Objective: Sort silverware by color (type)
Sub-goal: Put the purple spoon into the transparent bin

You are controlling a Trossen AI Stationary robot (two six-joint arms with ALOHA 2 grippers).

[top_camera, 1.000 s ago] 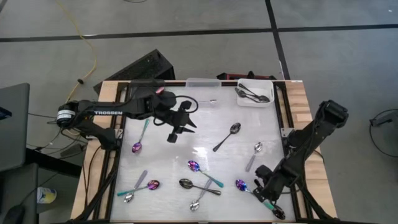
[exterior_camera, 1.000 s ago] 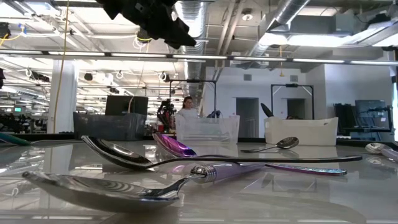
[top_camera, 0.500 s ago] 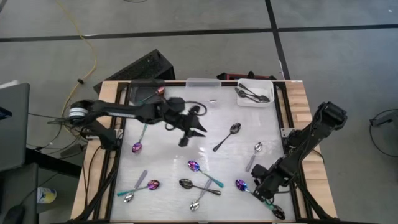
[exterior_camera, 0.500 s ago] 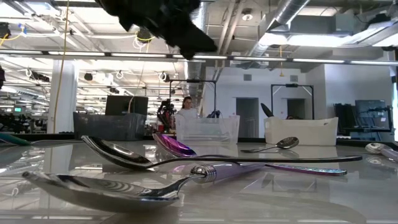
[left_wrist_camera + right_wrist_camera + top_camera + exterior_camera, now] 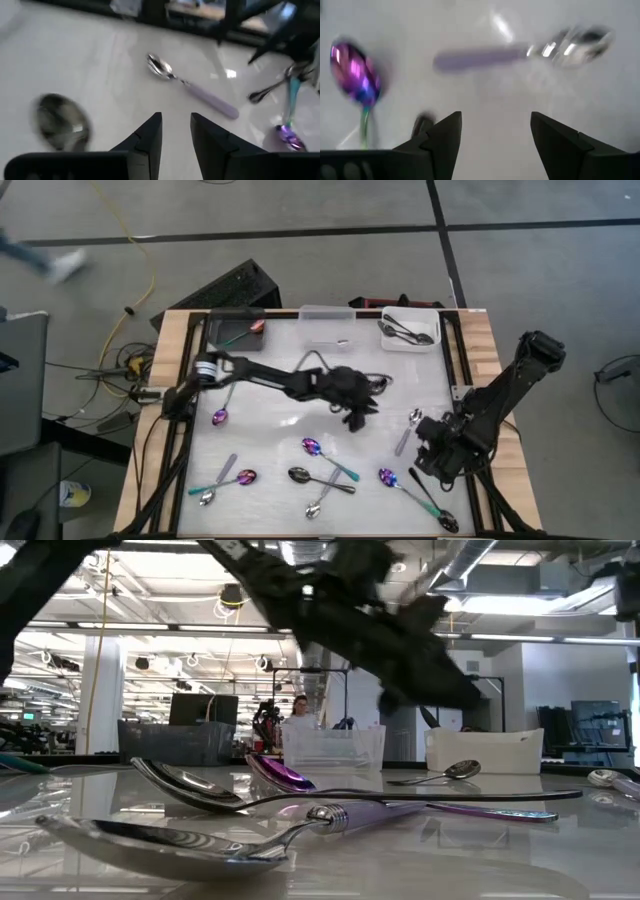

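Spoons (image 5: 318, 448) lie scattered flat on the table (image 5: 270, 435), none held. A dark spoon (image 5: 61, 122) sits just beside the left gripper (image 5: 176, 131), whose fingers stand narrowly parted and empty. A lilac-handled spoon (image 5: 520, 54) lies ahead of the right gripper (image 5: 495, 135), fingers wide, empty. Judgement: light, stiff, slippery metal; pinch across the handle.

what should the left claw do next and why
Probably shift the left claw sideways over the dark spoon and lower it: its fingers stand apart and empty, and the spoon's bowl lies on the table beside them, not between them.
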